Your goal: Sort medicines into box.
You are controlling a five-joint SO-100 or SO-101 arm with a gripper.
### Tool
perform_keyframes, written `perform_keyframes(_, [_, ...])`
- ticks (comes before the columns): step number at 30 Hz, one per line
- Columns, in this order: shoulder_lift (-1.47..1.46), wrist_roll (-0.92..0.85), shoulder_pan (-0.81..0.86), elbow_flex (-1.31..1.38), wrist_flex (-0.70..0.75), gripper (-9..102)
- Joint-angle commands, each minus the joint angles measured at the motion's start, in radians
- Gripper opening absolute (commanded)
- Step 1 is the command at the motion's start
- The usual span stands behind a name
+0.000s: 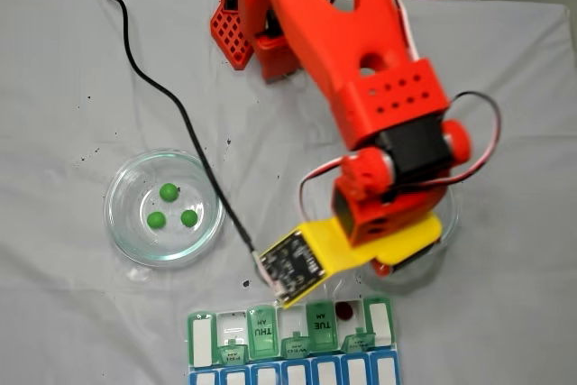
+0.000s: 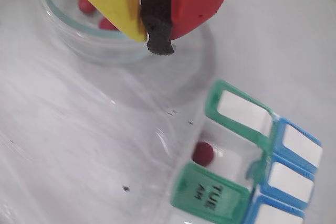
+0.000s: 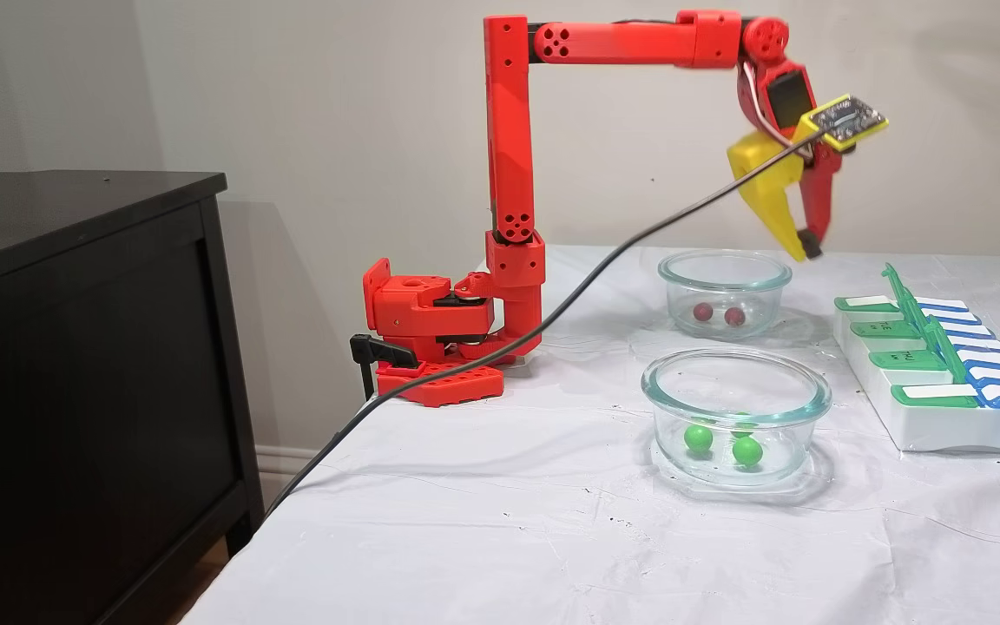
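Three green medicines [image 1: 169,191] lie in a round glass dish [image 1: 122,223]. Two red medicines [image 3: 702,311] rest in a second glass dish [image 3: 760,269], seen close in the wrist view as red balls [image 2: 86,4]. One more red medicine [image 2: 202,152] lies in an open white compartment of the box [image 3: 943,425], beside the TUE lid [image 2: 210,195]. My gripper [image 3: 804,250] hangs above the near rim of the red dish. Its yellow and red fingers are shut on the black foam pad, with my gripper [image 2: 157,36] holding no ball.
A black cable [image 1: 162,96] runs from the wrist across the white cloth past the green dish. The arm's red base [image 3: 430,321] stands at the table's back edge. A dark cabinet [image 3: 75,347] stands beside the table. Several box lids stand raised.
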State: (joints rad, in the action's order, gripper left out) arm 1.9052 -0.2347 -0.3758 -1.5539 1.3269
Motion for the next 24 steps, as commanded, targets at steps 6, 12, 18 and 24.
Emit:
perform_keyframes(6, [0.028, 0.049, -0.164, 0.061, 0.163, 0])
perform_keyframes(12, [0.026, 0.066, -0.239, -0.101, 0.13, 5])
perform_keyframes(18, [0.035, 0.084, -0.242, -0.181, 0.063, 16])
perform_keyframes(24, [0.031, 0.091, -0.241, -0.221, 0.031, 16])
